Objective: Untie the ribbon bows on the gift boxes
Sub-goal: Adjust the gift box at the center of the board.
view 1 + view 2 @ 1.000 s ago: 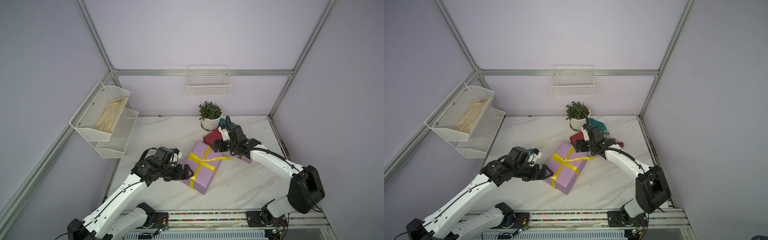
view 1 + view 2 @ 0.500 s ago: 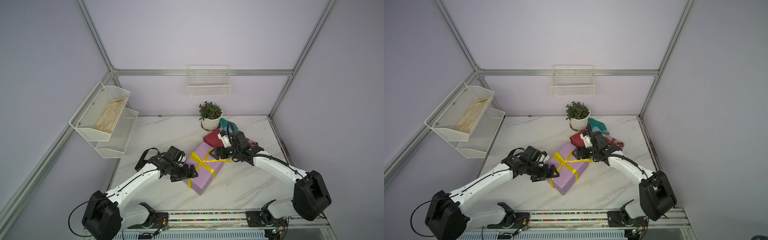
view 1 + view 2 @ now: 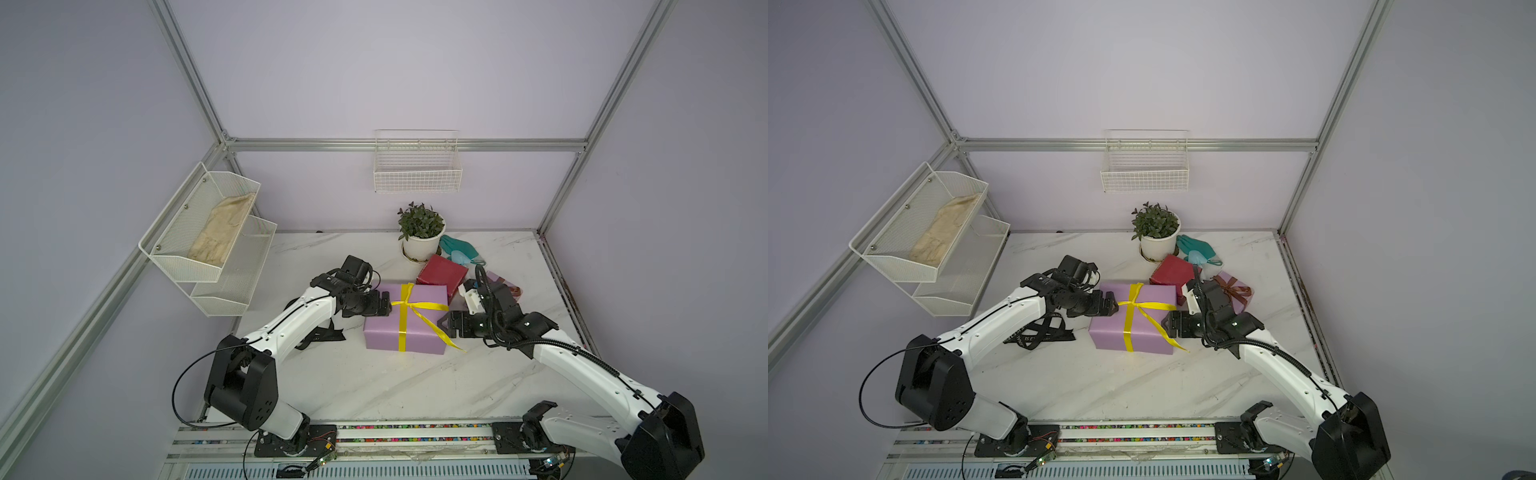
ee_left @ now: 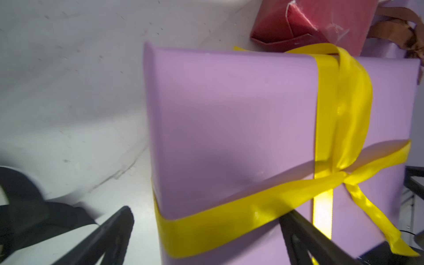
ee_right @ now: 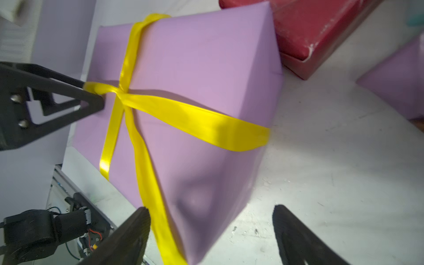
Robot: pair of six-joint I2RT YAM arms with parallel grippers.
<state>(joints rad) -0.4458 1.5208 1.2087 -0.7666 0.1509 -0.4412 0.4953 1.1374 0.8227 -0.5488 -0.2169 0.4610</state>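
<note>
A large lilac gift box (image 3: pixel 419 332) lies mid-table with a yellow ribbon (image 3: pixel 402 324) crossed and knotted on top; one tail trails off its front right corner. My left gripper (image 3: pixel 383 305) stands open at the box's left end, jaws straddling that edge and the yellow band (image 4: pixel 206 220). At the right end my right gripper (image 3: pixel 445 328) is open around the near corner and the tail (image 5: pixel 158 206). Behind lie a red gift box (image 3: pixel 441 272) and a small lilac gift box (image 3: pixel 1239 303) with a brown bow (image 3: pixel 1232 289). A black ribbon (image 3: pixel 1038 332) lies loose under my left arm.
A potted plant in a white pot (image 3: pixel 420 245) and a teal glove (image 3: pixel 459 251) sit at the back. A wire shelf (image 3: pixel 208 249) holding cloth hangs on the left wall, and a wire basket (image 3: pixel 417 170) hangs on the back wall.
The large lilac box has turned from diagonal to square with the table front. My left gripper has closed in on its left end and the right one has dropped to its right end.
</note>
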